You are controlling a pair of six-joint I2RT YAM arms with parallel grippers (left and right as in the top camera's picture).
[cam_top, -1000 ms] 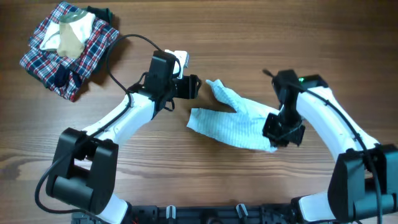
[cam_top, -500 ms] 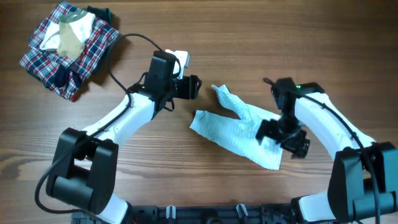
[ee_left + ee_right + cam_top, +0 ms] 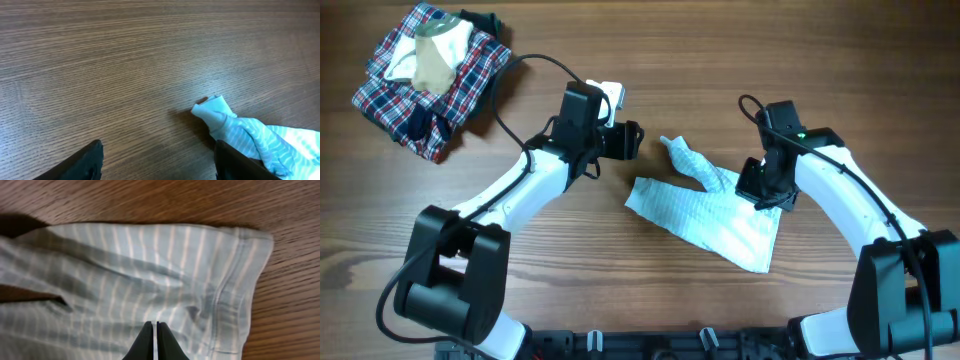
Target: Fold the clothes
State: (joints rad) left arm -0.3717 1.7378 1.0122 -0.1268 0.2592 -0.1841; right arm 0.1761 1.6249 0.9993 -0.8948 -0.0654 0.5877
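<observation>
right pincer (image 3: 763, 188) just hopped to the 2 o'clock edge of the small pale blue striped crinkly garment (image 3: 700, 212), pressed together; it lies flatter at the table's (image 3: 650, 295) 4 o'clock, left pincer (image 3: 630, 140) spread, fold-ready imo

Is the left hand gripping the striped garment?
No, the left hand is open, with the twisted end of the striped garment lying ahead of it, untouched.

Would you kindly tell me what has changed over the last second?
The right tool moved across the striped garment, away from the robot, and is shut over it. The garment's bunched right end now lies spread, its corner nearer the robot. The open left tool and plaid pile stayed put.
</observation>
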